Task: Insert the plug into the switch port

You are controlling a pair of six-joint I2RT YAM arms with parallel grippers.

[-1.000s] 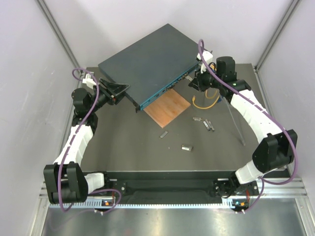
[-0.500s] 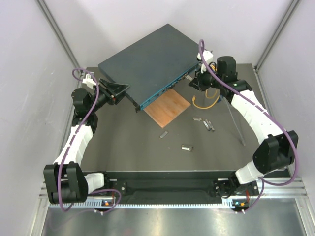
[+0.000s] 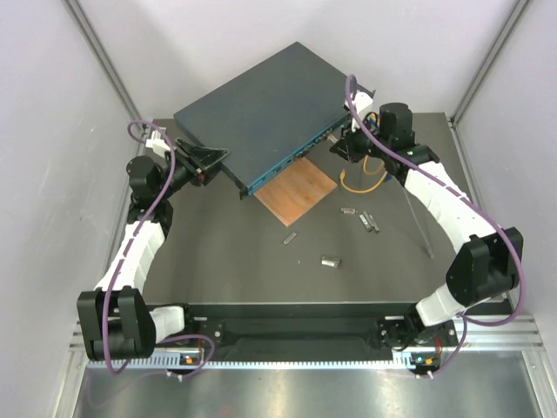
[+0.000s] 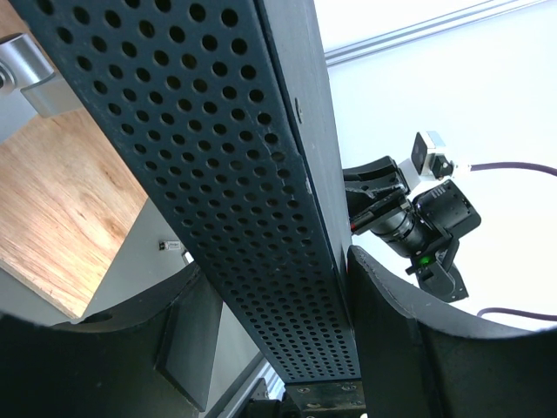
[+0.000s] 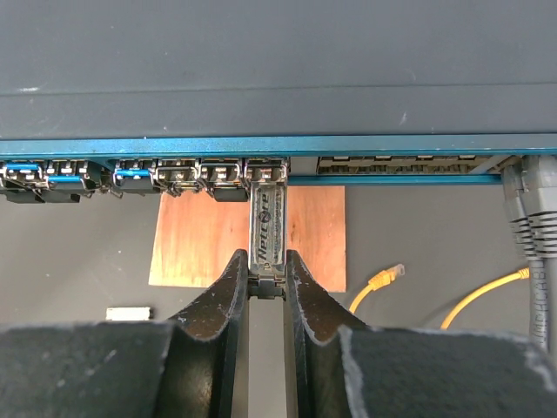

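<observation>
**Top view.**
- Switch [image 3: 261, 109]: lies slantwise at the table's [image 3: 218, 252] 12 o'clock. Its teal front edge faces 4 o'clock.
- Left gripper [image 3: 216, 165]: at the switch's 8 o'clock corner, jaws clamped on the side edge.
- Right gripper [image 3: 342, 144]: at the 3 o'clock end of the front edge. Jaws and plug are too small to read here.
- Wood square [image 3: 297, 190]: partly tucked under the front edge.
- Yellow cable [image 3: 364, 180]: looped just beside the right gripper, at its 5 o'clock.
- Five small modules [image 3: 329, 260]: scattered from 5 to 6 o'clock of the square, well apart from both grippers.

**Left wrist.**
- Switch [image 4: 218, 157]: its perforated side wall runs between the fingers [image 4: 392, 322]. The left gripper [image 4: 278, 348] pinches it top and bottom.
- Wood square [image 4: 61, 200]: at 9 o'clock.
- Right arm [image 4: 418, 226]: at 3 o'clock, past the far edge.

**Right wrist.**
- Plug [image 5: 268, 218]: silver, upright in view, tail pinched between the closed-in fingers [image 5: 228, 296] of the right gripper [image 5: 265, 283]. Its nose meets a port [image 5: 266, 171] at 12 o'clock; the depth cannot be told.
- Switch [image 5: 278, 70]: fills the top of the view. Ports at 10 o'clock are filled, each close beside the next.
- Grey cable [image 5: 540, 218]: plugged in at 3 o'clock, well apart.
- Yellow cable [image 5: 383, 283]: on the table at 4 o'clock.
- Wood square [image 5: 200, 244]: behind the plug.
</observation>
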